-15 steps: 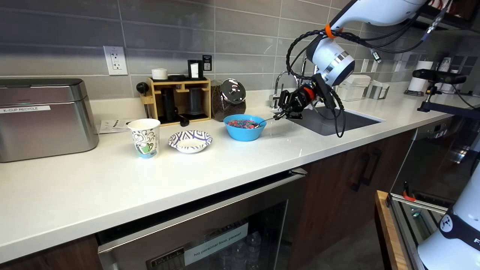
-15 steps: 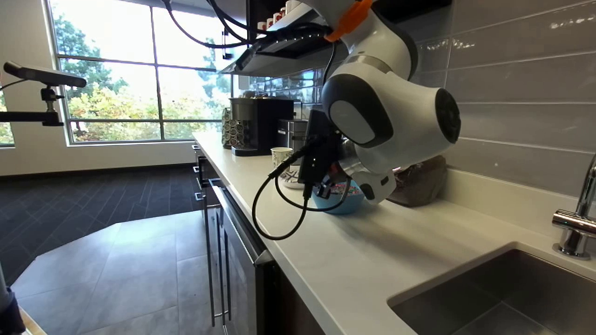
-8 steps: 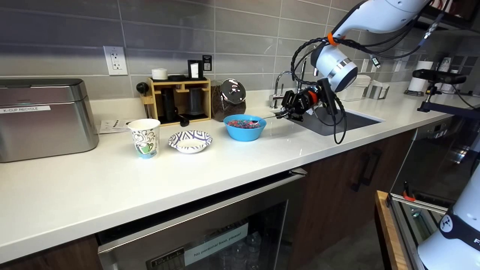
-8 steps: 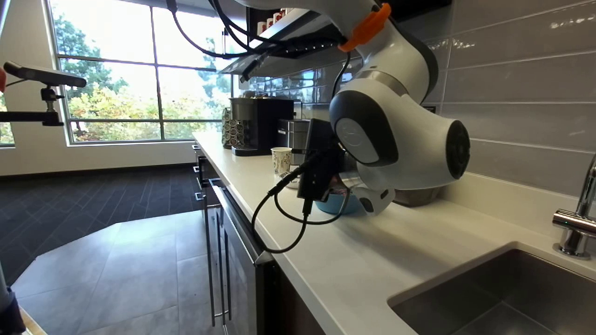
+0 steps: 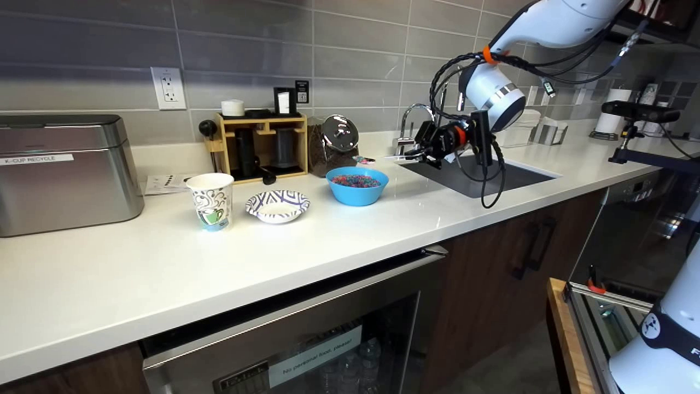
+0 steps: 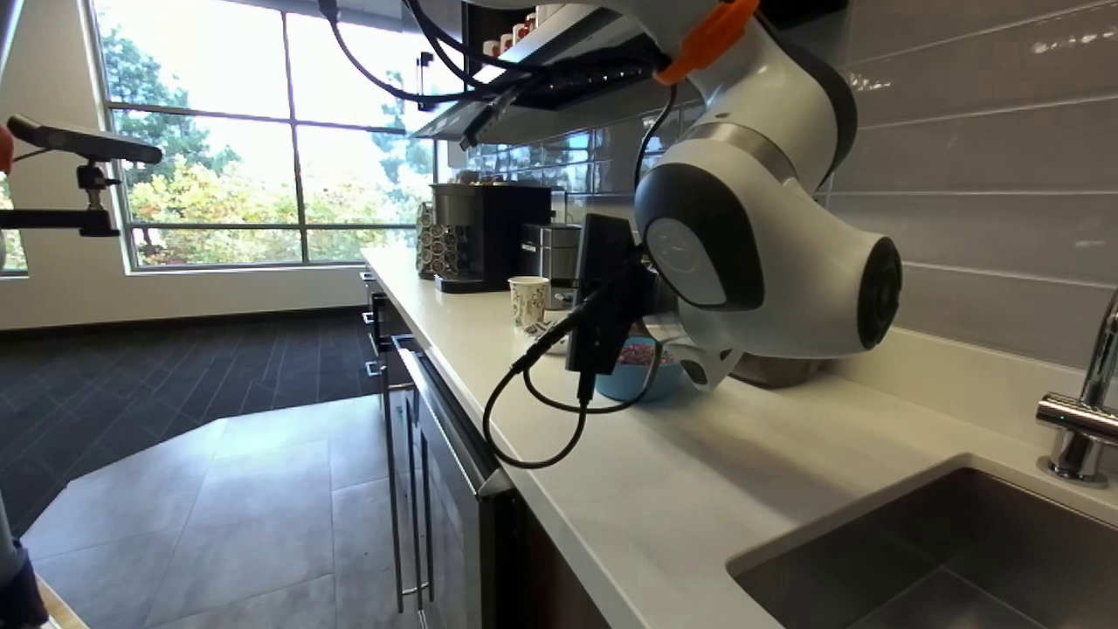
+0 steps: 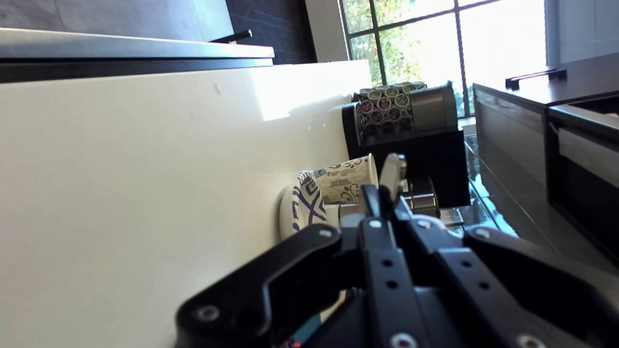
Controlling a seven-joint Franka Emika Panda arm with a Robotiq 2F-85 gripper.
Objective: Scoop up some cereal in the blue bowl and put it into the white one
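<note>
Cereal (image 5: 355, 180) sits in the blue bowl (image 5: 355, 196), pink and blue bits below the rim, and you have a small load up on the spoon (image 7: 394, 174) too! Your gripper (image 7: 387, 203) has its jaws pinched together on the spoon's handle, metal showing past the fingertips in the wrist view. Spoon head appears higher than the bowl's far rim in an exterior view; whether it is straight above, you cannot tell. Over to the white bowl (image 5: 278, 208): it stands apart from the blue one, a strip of countertop (image 5: 164, 273) between them, the paper cup (image 5: 212, 202) just beside it on the far side. Edges, then: the glass jar (image 5: 328, 150) stands close behind your blue bowl, while a broad stretch of countertop reaches forward to its front edge. Black cable (image 6: 559, 330) hangs in a loop beside the arm (image 6: 742, 262), crossing the line of that edge in an exterior view, and more countertop separates the blue bowl from the sink (image 6: 873, 550)
</note>
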